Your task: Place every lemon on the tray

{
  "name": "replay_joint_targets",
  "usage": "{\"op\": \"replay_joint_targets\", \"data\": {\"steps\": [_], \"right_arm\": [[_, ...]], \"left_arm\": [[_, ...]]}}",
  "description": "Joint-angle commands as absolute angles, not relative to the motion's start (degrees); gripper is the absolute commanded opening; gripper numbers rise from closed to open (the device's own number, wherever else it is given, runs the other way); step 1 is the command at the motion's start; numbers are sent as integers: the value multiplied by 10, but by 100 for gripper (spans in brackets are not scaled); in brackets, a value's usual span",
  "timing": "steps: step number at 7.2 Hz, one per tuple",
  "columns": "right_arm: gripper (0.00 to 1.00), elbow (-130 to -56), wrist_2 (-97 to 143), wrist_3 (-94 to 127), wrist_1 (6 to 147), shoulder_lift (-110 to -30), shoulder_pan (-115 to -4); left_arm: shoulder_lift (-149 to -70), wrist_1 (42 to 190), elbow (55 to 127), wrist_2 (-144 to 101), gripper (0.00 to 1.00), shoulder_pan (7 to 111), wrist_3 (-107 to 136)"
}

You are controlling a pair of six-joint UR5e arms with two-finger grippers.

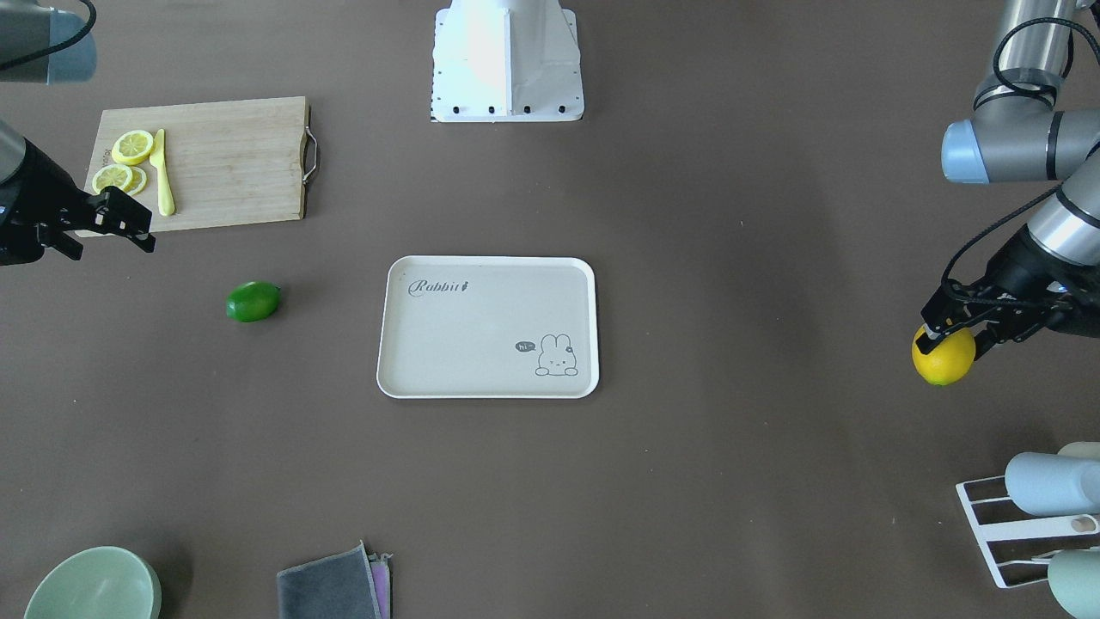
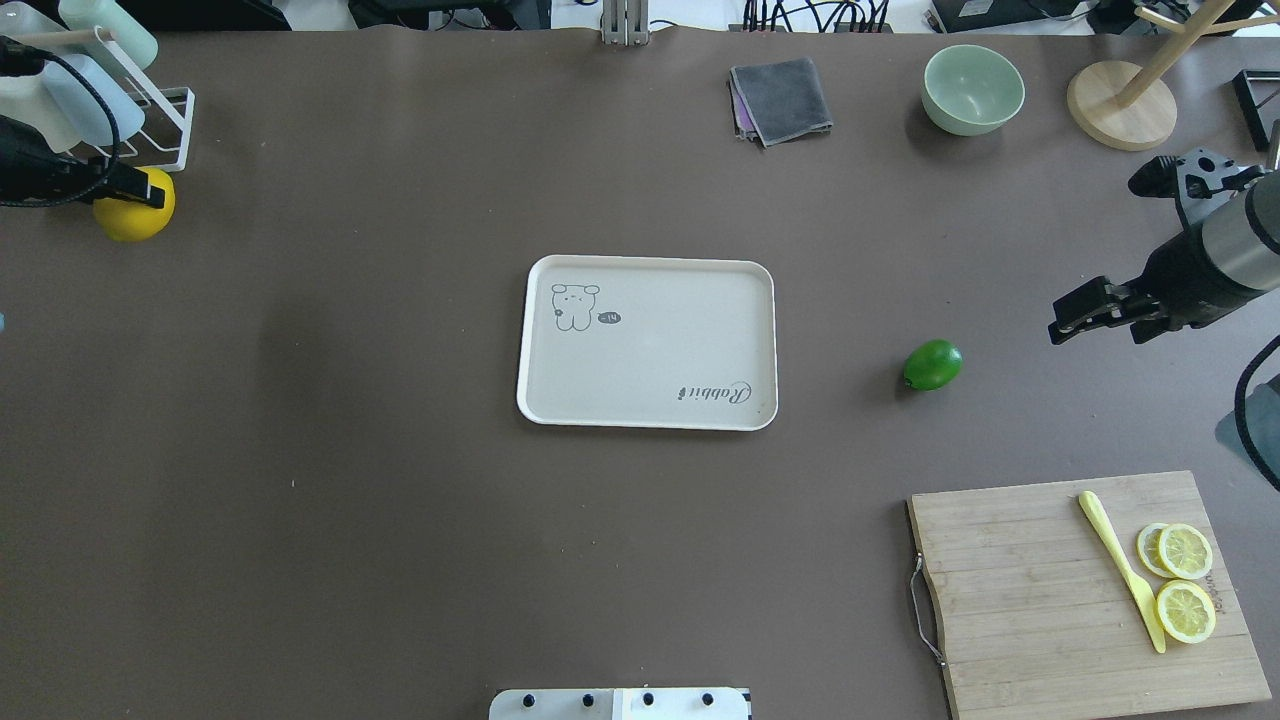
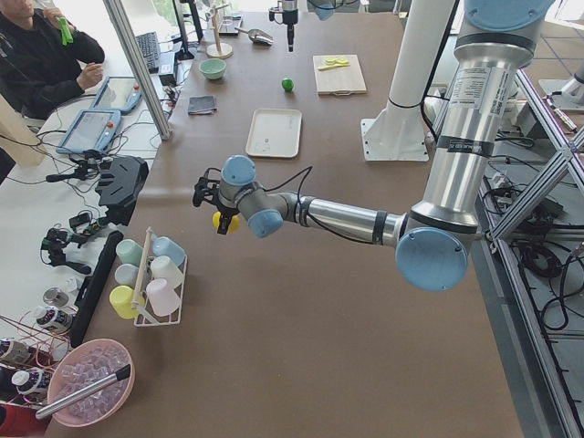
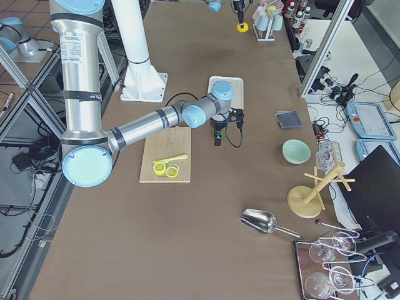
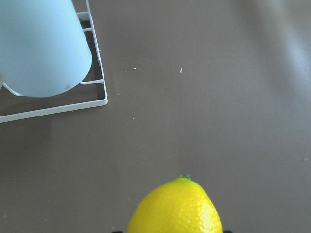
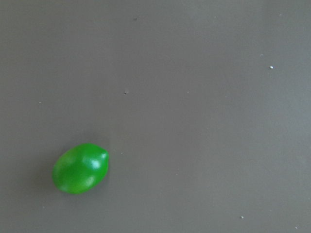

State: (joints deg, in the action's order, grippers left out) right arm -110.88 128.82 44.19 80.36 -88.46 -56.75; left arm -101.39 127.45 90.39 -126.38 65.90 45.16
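Tabletop with the beige tray [image 2: 650, 350] sitting bare at its middle; clock directions are running from the tray, with the robot's base at 6 o'clock. The yellow lemon [image 2: 130, 212] is being held in the air well off between 9 and 10 o'clock, just beside a white cup rack [image 2: 165, 125]. The left gripper [image 1: 956, 342] is holding it, one finger to each side of its fat middle. The green lemon [image 2: 932, 364] is resting alone on the table near 3 o'clock. The right gripper [image 2: 1095, 318] is hovering beyond it, also toward 3 o'clock, with its fingers spread and nothing between them. Neither lemon is sitting on the tray yet. Both fruits are looking glossy, hard and probably light, so I am judging them slippery and apt to roll; the broad belly seems the place to pinch, not the pointed tips. A cutting board [image 2: 1030, 600] carrying lemon slices [image 2: 1186, 611] is lying around 4 o'clock, not part of the job.
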Motion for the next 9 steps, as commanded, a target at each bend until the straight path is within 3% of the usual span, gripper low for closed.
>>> {"op": "replay_joint_targets", "data": {"steps": [1, 4, 9], "right_arm": [[100, -1110, 1242, 594, 803, -852, -513], [100, -1076, 1147, 748, 803, -801, -430], [100, -1036, 1125, 792, 796, -793, -419]], "left_arm": [[-1031, 1187, 966, -1269, 0, 664, 454], [-1091, 1187, 972, -1247, 0, 650, 573], [-1199, 1172, 962, -1053, 0, 454, 722]]}}
